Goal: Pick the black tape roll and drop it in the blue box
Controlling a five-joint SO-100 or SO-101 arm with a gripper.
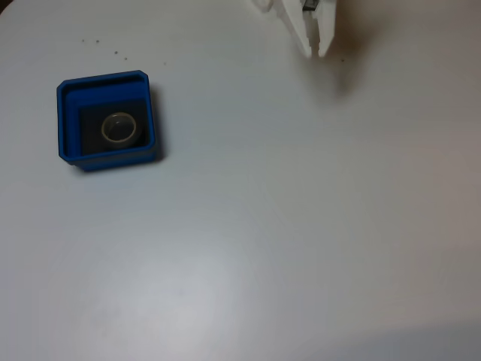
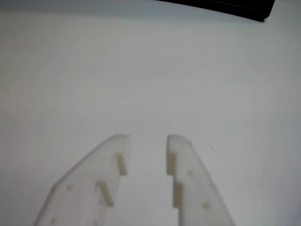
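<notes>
One small black tape roll (image 1: pixel 120 129), pale-cored, flat inside the blue box (image 1: pixel 68 120); white pincer (image 2: pixel 147 140) apart, empty.

white table (image 1: pixel 301 226), dark specks (image 1: pixel 105 47), black strip (image 2: pixel 225 7) at far edge

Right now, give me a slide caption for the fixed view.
Black tape roll resting inside the blue box on a white table, with the white pincer at the top edge.
</notes>
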